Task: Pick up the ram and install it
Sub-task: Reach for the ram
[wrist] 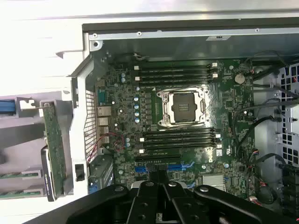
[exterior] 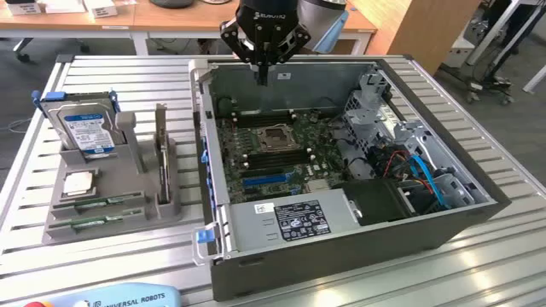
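Two green ram sticks [exterior: 101,203] lie flat side by side in the front slots of a grey holder [exterior: 128,214] at the exterior view's left; in the wrist view they show as the ram sticks [wrist: 17,175]. My gripper [exterior: 263,78] hangs over the back of the open computer case [exterior: 341,249], far from the holder. Its black fingers [wrist: 161,184] are shut together with nothing between them. Below it lies the motherboard [wrist: 126,116] with dark memory slots [wrist: 180,140] on both sides of the open processor socket [wrist: 182,108].
In the same holder stand a silver hard drive with a blue label [exterior: 85,128], a small square processor chip [exterior: 78,183] and an upright card [exterior: 161,153]. The case walls, drive cage [exterior: 384,121] and blue cables [exterior: 426,179] border the motherboard. A Universal Robots pendant [exterior: 111,297] lies at the front edge.
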`<state>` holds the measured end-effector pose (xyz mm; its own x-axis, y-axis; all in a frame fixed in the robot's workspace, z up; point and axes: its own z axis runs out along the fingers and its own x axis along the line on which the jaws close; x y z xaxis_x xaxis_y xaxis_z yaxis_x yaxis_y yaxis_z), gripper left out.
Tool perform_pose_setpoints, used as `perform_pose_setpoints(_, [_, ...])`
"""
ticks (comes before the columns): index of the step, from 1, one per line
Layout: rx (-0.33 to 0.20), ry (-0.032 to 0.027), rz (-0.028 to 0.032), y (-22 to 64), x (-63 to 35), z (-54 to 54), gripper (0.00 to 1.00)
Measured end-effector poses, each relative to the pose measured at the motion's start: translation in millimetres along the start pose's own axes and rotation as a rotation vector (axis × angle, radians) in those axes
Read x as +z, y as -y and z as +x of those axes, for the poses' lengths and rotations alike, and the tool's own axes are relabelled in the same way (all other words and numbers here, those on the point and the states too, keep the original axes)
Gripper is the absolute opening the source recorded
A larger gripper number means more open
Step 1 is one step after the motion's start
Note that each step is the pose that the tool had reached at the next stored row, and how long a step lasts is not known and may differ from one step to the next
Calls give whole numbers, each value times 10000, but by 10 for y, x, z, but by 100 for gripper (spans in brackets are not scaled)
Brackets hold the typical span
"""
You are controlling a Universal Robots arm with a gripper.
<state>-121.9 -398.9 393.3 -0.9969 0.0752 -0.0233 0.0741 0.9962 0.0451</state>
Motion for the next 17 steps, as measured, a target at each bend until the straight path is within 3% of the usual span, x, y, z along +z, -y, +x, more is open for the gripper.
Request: perform_pose_setpoints(17, [1, 0, 0, 4, -1, 58, 10])
